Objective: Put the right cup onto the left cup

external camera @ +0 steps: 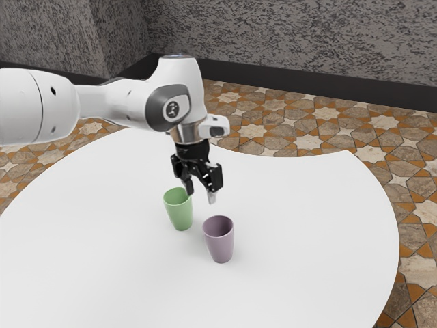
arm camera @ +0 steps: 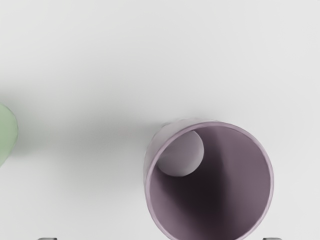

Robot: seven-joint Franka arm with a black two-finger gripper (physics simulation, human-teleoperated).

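My gripper (external camera: 201,194) hangs above the table with its two fingers spread apart and nothing between them. In the exterior view, a purple cup (external camera: 220,240) stands upright below and slightly to the exterior view's right of the fingers. A green cup (external camera: 180,210) stands upright to the exterior view's left of the purple one, a small gap between them. The wrist view looks down into the open mouth of the purple cup (arm camera: 212,185), with part of the green cup (arm camera: 6,134) beside it. Tips of my gripper (arm camera: 160,238) show wide apart there.
Both cups stand on a white round-edged table (external camera: 300,225), with bare surface around them. The tiled floor (external camera: 416,171) lies beyond its edge, and a grey textured wall (external camera: 287,41) rises behind.
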